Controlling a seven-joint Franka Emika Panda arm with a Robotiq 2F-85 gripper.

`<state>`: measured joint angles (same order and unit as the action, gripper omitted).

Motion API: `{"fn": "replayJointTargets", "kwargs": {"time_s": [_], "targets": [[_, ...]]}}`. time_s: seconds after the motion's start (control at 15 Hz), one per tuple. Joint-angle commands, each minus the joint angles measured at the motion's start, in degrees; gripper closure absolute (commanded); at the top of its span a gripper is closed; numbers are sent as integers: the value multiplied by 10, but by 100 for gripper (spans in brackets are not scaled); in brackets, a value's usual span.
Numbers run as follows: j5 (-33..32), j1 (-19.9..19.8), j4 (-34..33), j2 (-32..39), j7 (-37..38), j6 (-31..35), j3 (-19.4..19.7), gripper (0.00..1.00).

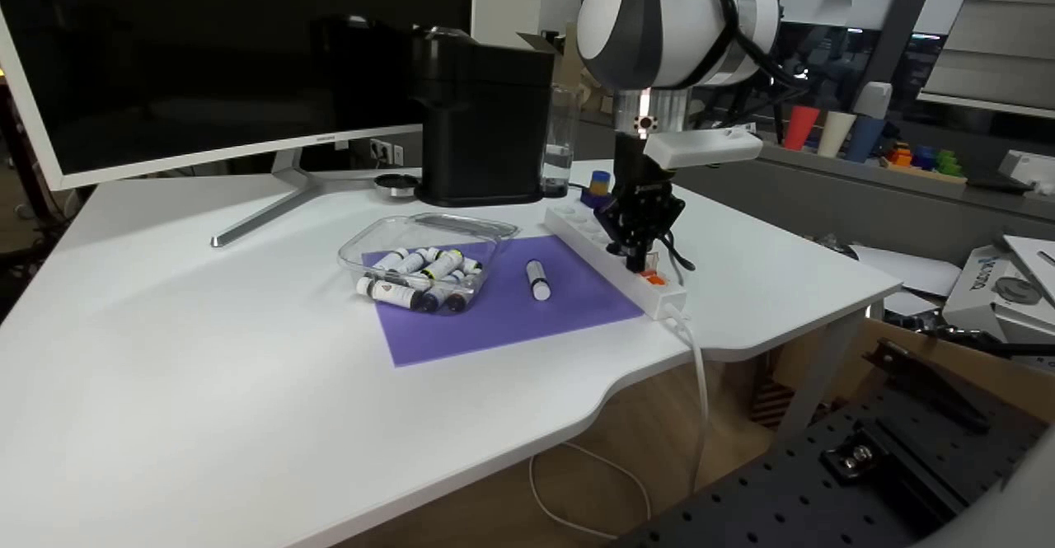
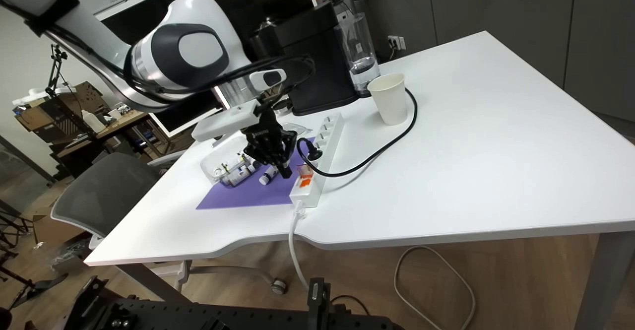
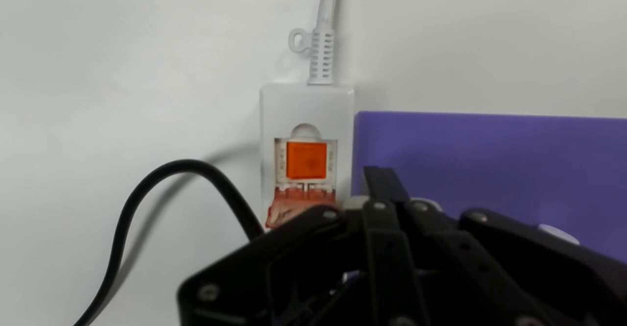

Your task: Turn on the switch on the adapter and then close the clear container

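Note:
The adapter, a white power strip (image 1: 606, 255), lies along the edge of a purple mat; it also shows in an exterior view (image 2: 325, 154) and in the wrist view (image 3: 306, 105). Its orange-red switch (image 3: 306, 160) is in plain view near the cable end, with a translucent red flap (image 3: 296, 204) standing open beside it. My gripper (image 3: 385, 184) is shut and empty, pointing down just beside the switch, on the mat side; its tips also show in both exterior views (image 1: 636, 264) (image 2: 285, 172). The clear container (image 1: 375, 239) stands open, lid (image 1: 466, 223) folded back, full of small vials.
A loose vial (image 1: 537, 279) lies on the purple mat (image 1: 494, 338). A black plug (image 2: 314, 152) with a looping black cable (image 2: 384, 149) sits in the strip. A paper cup (image 2: 389, 99), a tall black machine (image 1: 490, 119) and a monitor (image 1: 206, 62) stand behind.

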<state>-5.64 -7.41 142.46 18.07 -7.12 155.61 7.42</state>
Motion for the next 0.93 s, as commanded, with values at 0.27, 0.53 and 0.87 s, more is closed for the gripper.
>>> {"fn": "replayJointTargets", "kwargs": {"time_s": [0.27,0.53,0.87], "targets": [[-17,23,17,-1,71,21,31,100],[-34,31,29,-3,91,36,51,100],[-66,34,31,9,83,73,75,100]]}}
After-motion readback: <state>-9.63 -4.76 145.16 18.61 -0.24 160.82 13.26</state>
